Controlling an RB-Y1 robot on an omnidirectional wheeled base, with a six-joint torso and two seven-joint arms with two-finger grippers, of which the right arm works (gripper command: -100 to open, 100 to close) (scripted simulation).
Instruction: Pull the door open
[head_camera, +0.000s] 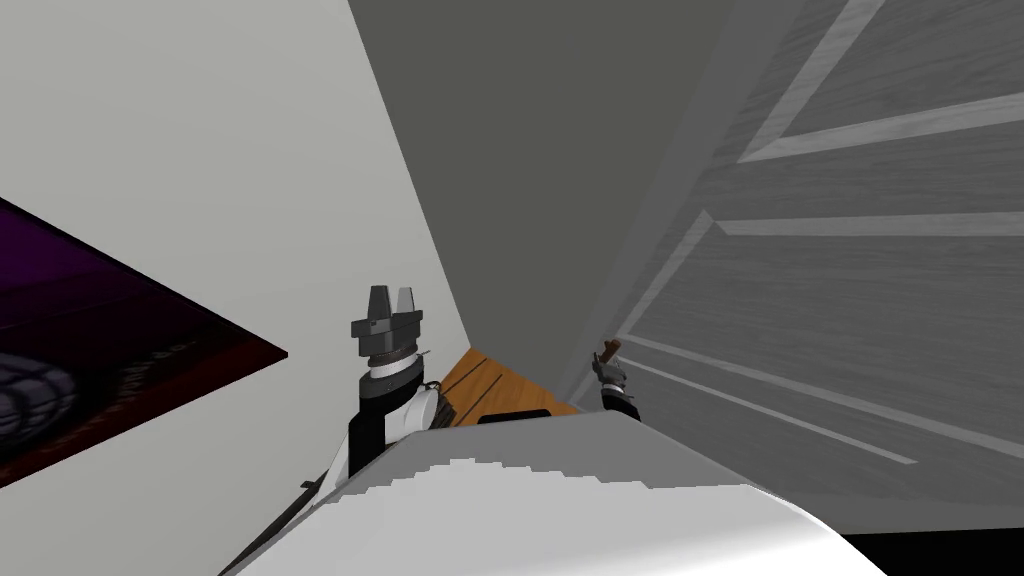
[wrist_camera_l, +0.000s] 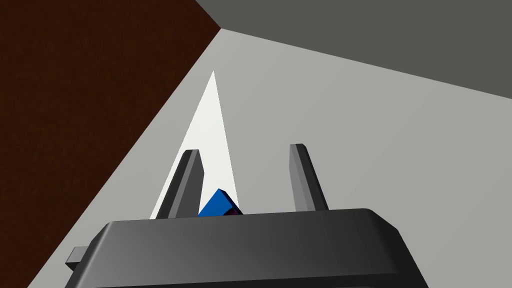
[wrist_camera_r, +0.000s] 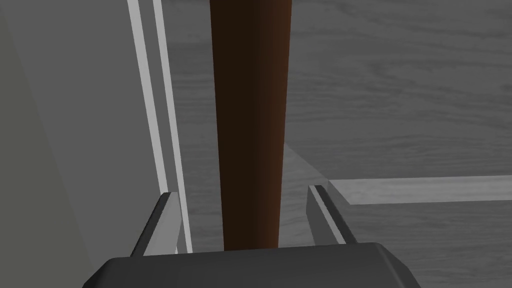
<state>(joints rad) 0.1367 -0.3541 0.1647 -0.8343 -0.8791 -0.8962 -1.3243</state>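
Note:
A grey panelled door (head_camera: 850, 300) takes up the right of the head view. Its brown bar handle (head_camera: 610, 349) sits near the door's edge. My right gripper (head_camera: 608, 368) is at that handle. In the right wrist view the handle (wrist_camera_r: 250, 125) runs up between the fingers of the right gripper (wrist_camera_r: 241, 192). The jaws stand open, with a gap on each side of the bar, and the door (wrist_camera_r: 400, 100) lies right behind it. My left gripper (head_camera: 390, 300) is raised near the light wall, open and holding nothing. Its fingers (wrist_camera_l: 187, 180) stand apart.
The door frame (head_camera: 640, 270) meets a dark grey wall (head_camera: 540, 150) in a tight corner straight ahead. A strip of wooden floor (head_camera: 480, 385) shows below it. A dark framed picture (head_camera: 80, 340) hangs on the light wall at my left. A black area (head_camera: 940, 555) lies at the bottom right.

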